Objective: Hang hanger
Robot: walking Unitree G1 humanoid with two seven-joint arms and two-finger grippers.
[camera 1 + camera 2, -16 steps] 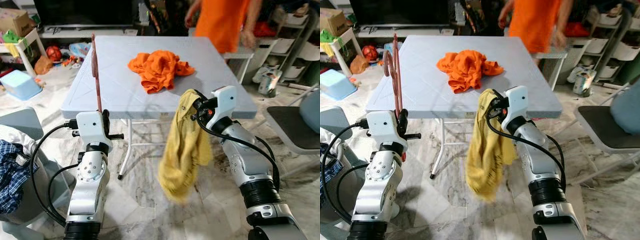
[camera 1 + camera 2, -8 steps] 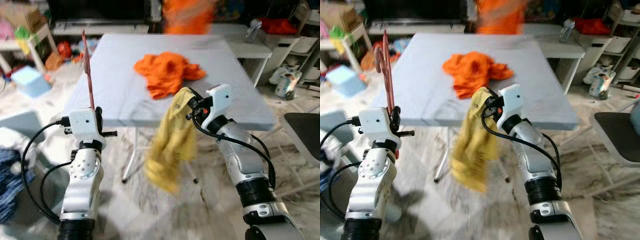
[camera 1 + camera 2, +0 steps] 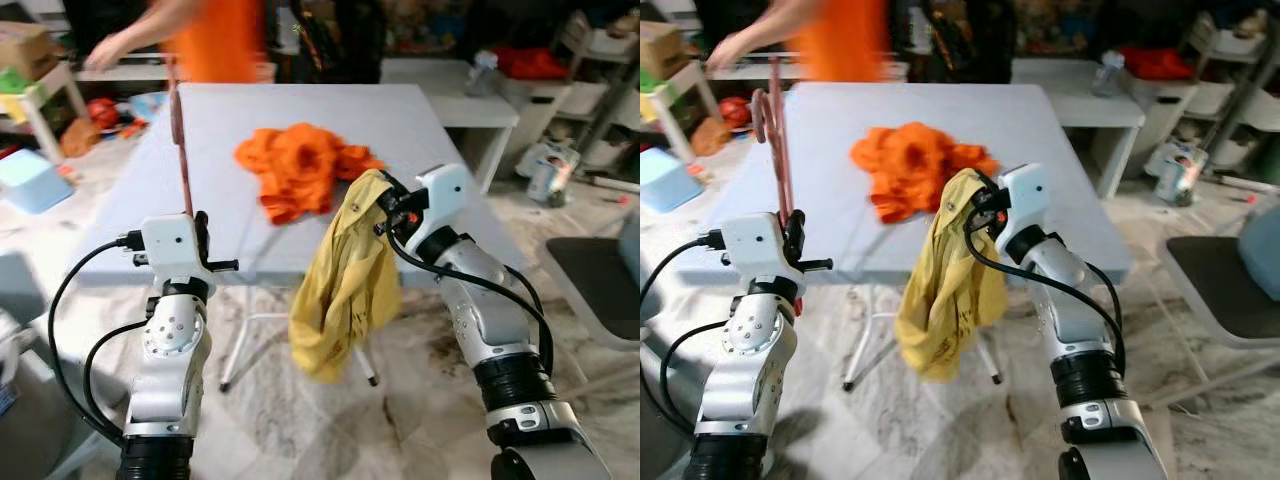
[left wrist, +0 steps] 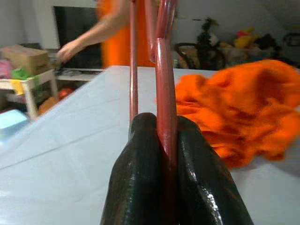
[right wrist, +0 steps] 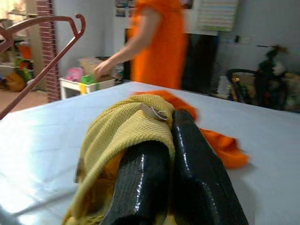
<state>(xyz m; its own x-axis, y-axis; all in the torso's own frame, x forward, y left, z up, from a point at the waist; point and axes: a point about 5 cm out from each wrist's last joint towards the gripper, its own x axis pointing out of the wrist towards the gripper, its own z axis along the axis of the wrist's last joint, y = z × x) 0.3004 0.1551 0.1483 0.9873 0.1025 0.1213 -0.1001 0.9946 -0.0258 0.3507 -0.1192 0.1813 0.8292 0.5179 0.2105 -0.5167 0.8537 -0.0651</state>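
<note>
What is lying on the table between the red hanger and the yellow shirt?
In the left eye view, an orange cloth lies crumpled on the table, between the hanger in the left claw and the yellow shirt in the right claw.

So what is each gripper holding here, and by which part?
Left gripper clamps the red hanger at its lower end; right gripper pinches the yellow garment near its collar.

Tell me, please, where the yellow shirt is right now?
The yellow shirt hangs from the right gripper, in front of the table's near edge.
</note>
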